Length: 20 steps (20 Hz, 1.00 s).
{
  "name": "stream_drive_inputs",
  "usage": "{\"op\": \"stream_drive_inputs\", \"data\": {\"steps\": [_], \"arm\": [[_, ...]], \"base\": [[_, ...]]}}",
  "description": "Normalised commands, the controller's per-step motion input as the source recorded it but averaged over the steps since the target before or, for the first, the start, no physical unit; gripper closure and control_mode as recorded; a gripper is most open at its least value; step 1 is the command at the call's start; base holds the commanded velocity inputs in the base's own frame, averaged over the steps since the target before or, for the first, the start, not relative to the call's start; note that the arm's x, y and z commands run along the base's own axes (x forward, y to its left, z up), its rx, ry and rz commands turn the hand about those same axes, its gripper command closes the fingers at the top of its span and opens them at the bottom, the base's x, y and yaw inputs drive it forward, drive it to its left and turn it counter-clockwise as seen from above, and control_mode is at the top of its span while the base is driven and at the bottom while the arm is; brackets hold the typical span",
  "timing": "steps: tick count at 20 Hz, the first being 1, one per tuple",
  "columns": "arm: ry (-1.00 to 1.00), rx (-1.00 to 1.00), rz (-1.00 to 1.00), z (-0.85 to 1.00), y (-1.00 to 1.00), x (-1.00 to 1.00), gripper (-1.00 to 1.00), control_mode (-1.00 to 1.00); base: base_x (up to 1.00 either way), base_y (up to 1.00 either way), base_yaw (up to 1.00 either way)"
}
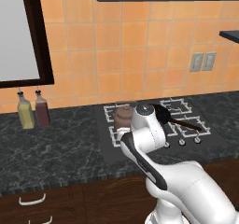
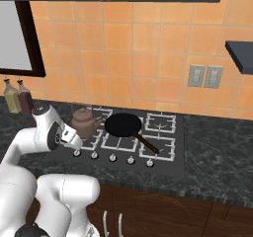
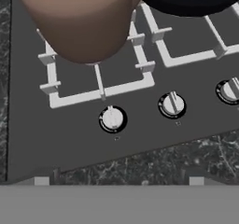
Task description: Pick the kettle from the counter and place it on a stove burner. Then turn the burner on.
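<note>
Brown and squat, the kettle sits mid-frame in your left base view on the stove's front left grate, half hidden behind the white arm's wrist; it is already off the counter, so you should judge the placing done and the knob next. Two bottles stand at the left edge against the tiles, well apart from the work.

From the right base view you see the kettle left of centre with the frying pan just beside it on the neighbouring burner. The arm hangs low at the left, reaching toward the knob row, likely to line up on a dial.

Down the hand view, the kettle's belly fills the upper left and a knob lies centre, straight ahead. You cannot tell whether the gripper's fingers are spread or together
</note>
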Motion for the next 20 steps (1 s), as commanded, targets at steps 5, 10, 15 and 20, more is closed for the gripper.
{"op": "stream_drive_inputs", "data": {"steps": [5, 10, 15, 20], "arm": [[-0.01, 0.0, 0.0, -0.13, 0.01, 0.08, -1.0, -1.0], [0.03, 0.0, 0.03, -0.34, 0.09, 0.26, -1.0, -1.0], [0.03, 0.0, 0.07, -0.24, 0.03, 0.24, -1.0, -1.0], [0.0, 0.0, 0.11, -0.31, 0.0, 0.07, -1.0, -1.0]], "base": [[0.0, 0.0, 0.0], [0.0, 0.0, 0.0], [0.0, 0.0, 0.0], [0.0, 0.0, 0.0]]}}
